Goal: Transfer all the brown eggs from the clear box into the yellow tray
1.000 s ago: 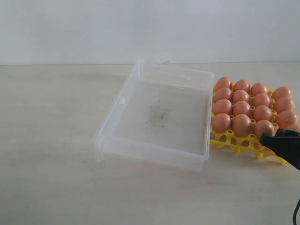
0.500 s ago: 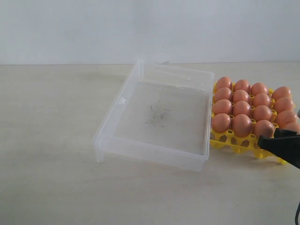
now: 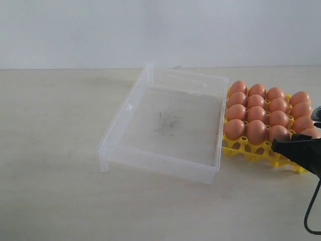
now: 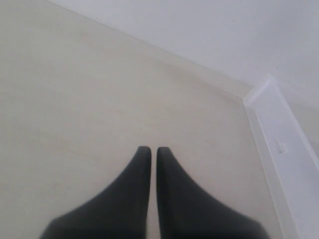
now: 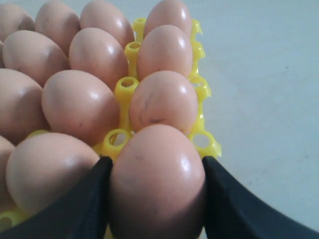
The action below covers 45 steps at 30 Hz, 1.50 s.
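The right gripper (image 5: 155,160) has its black fingers (image 5: 84,199) pressed against both sides of one brown egg (image 5: 157,184) at a corner of the yellow tray (image 5: 202,142). In the exterior view this grip lies at the lower right edge of the frame. The other brown eggs (image 3: 256,115) fill the tray in rows at middle right. The clear box (image 3: 150,161) lies at frame centre, just beside the tray's left edge, with faint dark scuffs on its floor. The left gripper (image 4: 153,152) hangs with jaws together over the pale table (image 4: 75,99), well to the left of the box.
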Motion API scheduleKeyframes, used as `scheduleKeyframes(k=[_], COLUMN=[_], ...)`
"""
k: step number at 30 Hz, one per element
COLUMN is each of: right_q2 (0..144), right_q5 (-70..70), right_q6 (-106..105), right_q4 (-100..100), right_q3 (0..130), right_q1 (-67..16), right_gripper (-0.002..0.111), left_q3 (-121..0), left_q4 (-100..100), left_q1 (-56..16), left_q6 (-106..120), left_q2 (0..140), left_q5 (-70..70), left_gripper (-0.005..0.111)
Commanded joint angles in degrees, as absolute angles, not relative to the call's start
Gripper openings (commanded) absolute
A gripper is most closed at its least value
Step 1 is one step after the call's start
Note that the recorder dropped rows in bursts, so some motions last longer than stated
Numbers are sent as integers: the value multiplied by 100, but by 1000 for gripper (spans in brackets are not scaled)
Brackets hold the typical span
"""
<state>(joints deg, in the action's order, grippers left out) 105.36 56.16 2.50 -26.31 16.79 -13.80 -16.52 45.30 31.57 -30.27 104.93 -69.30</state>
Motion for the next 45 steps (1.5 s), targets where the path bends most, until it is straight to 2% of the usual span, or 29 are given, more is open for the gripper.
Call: scheduleKeyframes(k=[1, 11, 14, 19, 21, 32, 41, 45], right_q2=[10589, 10589, 10589, 10589, 10589, 10564, 9945, 9532], right_q5=[5329, 5171, 5113, 5073, 5073, 5764, 5888, 5816], right_q6=[197, 183, 183, 183, 183, 130, -459, -474], right_q4=[-3051, -3053, -2857, -2798, -2798, -2846, -2931, -2959], right_q3=[1670, 1670, 1670, 1670, 1670, 1670, 1670, 1579], right_q1=[-1365, -1365, -1365, -1365, -1365, -1365, -1365, -1375], right_gripper=[0, 2, 15, 53, 59, 58, 58, 53], left_q3=[-1620, -1620, -1620, -1620, -1620, -1620, -1620, -1620], left_q4=[4546, 4546, 4546, 4546, 4546, 4546, 4546, 4546], left_q1=[3137, 3137, 3137, 3137, 3137, 3137, 3137, 3137], left_q6=[-2988, -2988, -2988, -2988, -2988, -2988, -2988, -2988], left_q2=[10434, 10434, 10434, 10434, 10434, 10434, 10434, 10434], left_q5=[-6996, -6996, -6996, -6996, -6996, -6996, -6996, -6996], left_gripper=[4, 4, 4, 4, 4, 4, 4, 4])
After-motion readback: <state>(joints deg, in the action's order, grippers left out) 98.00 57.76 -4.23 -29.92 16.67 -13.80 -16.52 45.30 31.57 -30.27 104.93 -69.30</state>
